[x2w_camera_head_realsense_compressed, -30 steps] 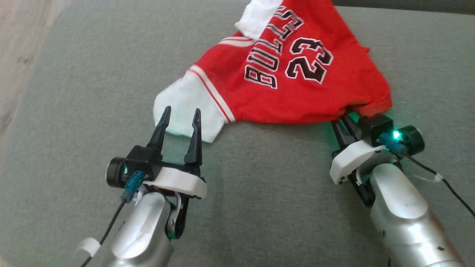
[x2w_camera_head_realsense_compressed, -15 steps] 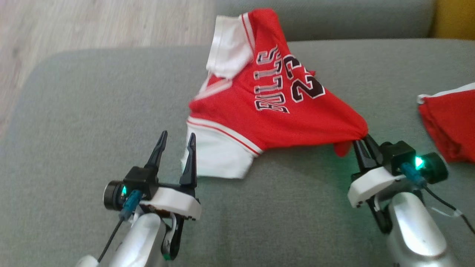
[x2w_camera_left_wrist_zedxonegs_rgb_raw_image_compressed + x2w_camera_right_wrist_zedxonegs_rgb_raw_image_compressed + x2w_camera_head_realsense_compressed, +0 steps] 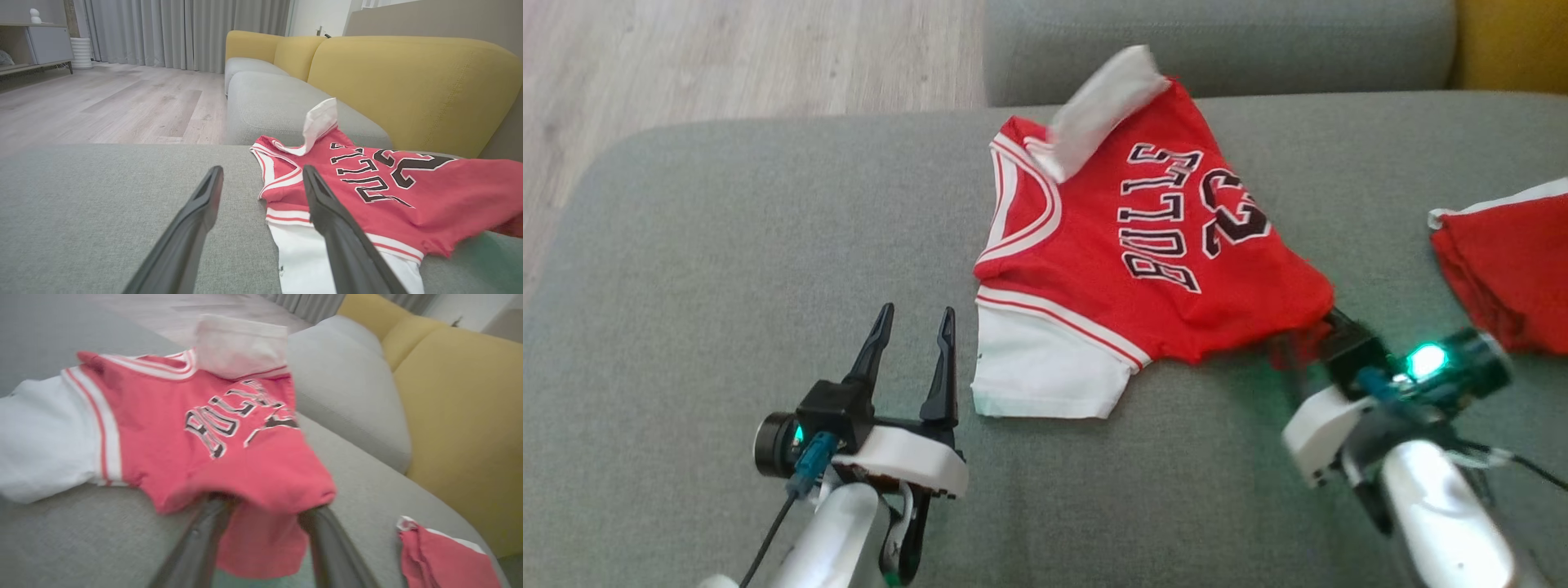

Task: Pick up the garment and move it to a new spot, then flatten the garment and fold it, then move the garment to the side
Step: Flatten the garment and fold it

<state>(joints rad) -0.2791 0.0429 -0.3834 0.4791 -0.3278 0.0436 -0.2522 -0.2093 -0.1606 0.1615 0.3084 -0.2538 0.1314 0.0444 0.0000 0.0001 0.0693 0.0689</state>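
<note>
Garment (image 3: 1143, 245) on grey sofa (image 3: 727, 286), wooden floor (image 3: 727, 49)

We find the garment (image 3: 1127, 245) lying on the seat cushion (image 3: 727, 269); our left gripper (image 3: 916, 312) stands just left of it, our right gripper (image 3: 1327, 327) at its near right corner (tips under the cloth); a second garment (image 3: 1503, 261) lies farther right.

Red garment (image 3: 1086, 273), white sleeves, red-and-white striped trim, black white-edged lettering and a 23; grey cushion (image 3: 727, 286), yellow backrest (image 3: 408, 90), pale wood-grain floor (image 3: 102, 102)
</note>
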